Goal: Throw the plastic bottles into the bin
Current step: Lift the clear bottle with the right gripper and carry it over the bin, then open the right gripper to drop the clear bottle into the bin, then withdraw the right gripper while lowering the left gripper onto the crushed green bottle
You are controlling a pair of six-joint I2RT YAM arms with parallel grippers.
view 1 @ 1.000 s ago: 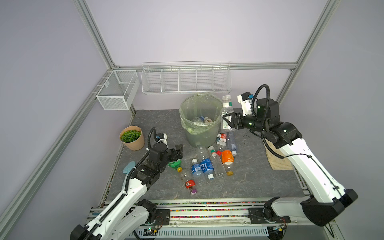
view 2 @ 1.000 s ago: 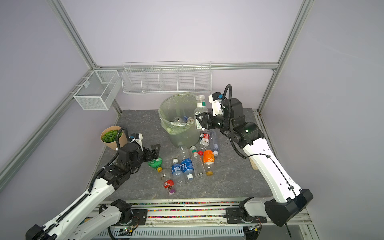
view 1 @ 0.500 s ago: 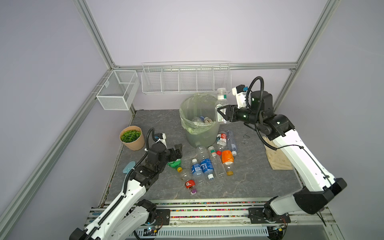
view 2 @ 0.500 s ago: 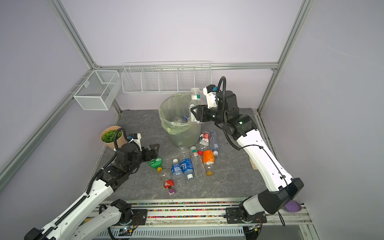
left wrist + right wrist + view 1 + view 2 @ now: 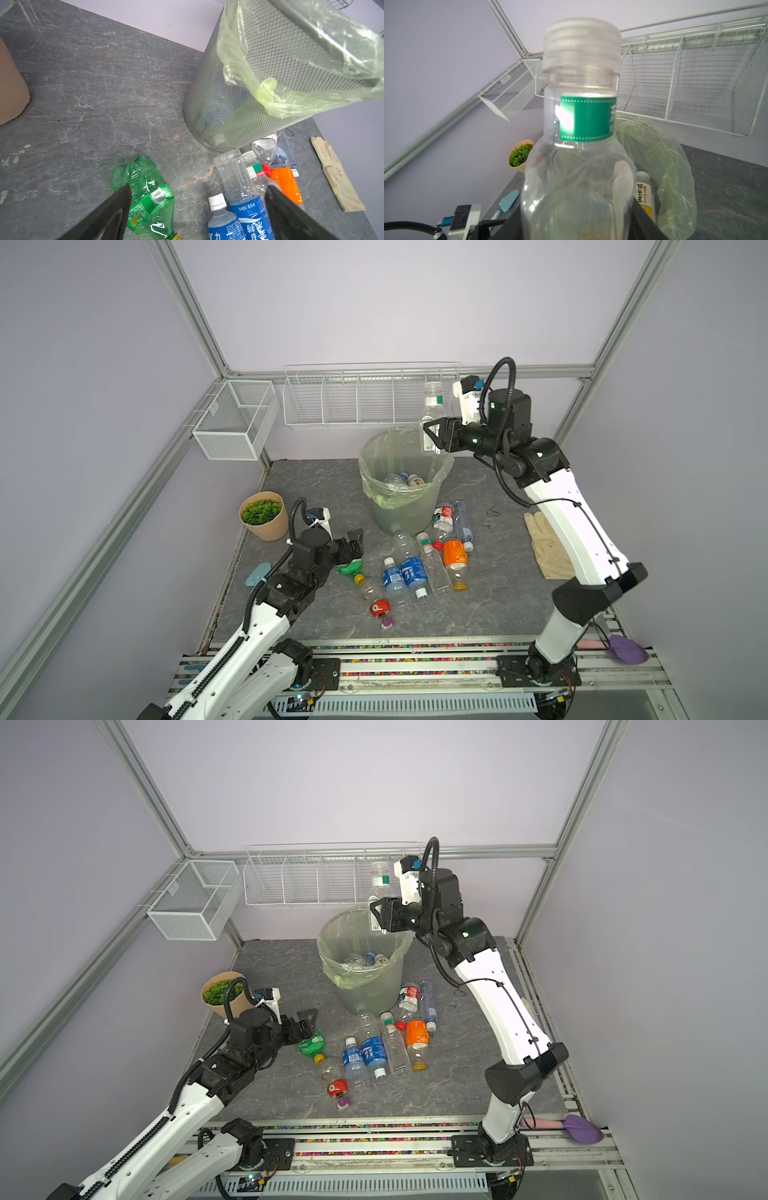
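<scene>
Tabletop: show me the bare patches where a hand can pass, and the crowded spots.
Bare slab: between the plant pot and the bin; between the bottle cluster and the glove; the front strip along the rail. Crowded: directly in front of the bin, where bottles lie packed side by side, with the green bottle beside them.

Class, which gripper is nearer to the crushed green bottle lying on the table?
Left. The left gripper, open, hangs right at the crushed green bottle. The right gripper is far off, raised over the bin, holding a clear bottle.
</scene>
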